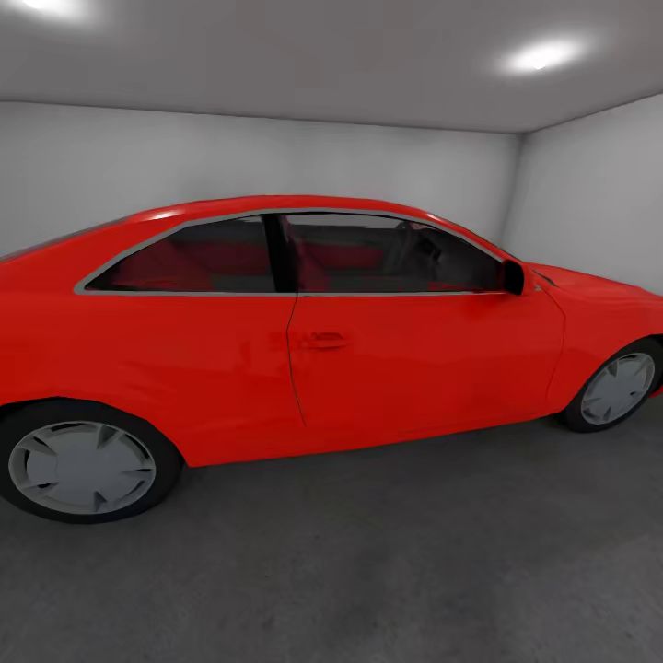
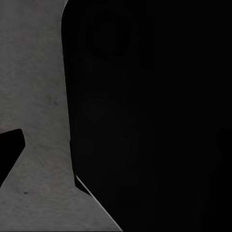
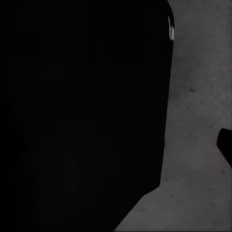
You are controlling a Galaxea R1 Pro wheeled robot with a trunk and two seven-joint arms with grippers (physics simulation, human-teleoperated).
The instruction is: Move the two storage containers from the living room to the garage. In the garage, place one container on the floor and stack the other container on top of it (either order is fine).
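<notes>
We face the red car (image 1: 304, 350) on the garage floor (image 1: 414, 552); claw states we cannot tell. Rigid, light bins likely suit rim grips.

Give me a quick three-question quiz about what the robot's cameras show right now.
1. True or false: the red coupe car stands side-on, its nose toward the head view's right.
2. What surface shows beside the dark shapes in both wrist views?
A. wood planks
B. concrete floor
C. carpet
3. How many of the car's wheels show in the head view?

Key: 1 true; 2 B; 3 two.
</notes>
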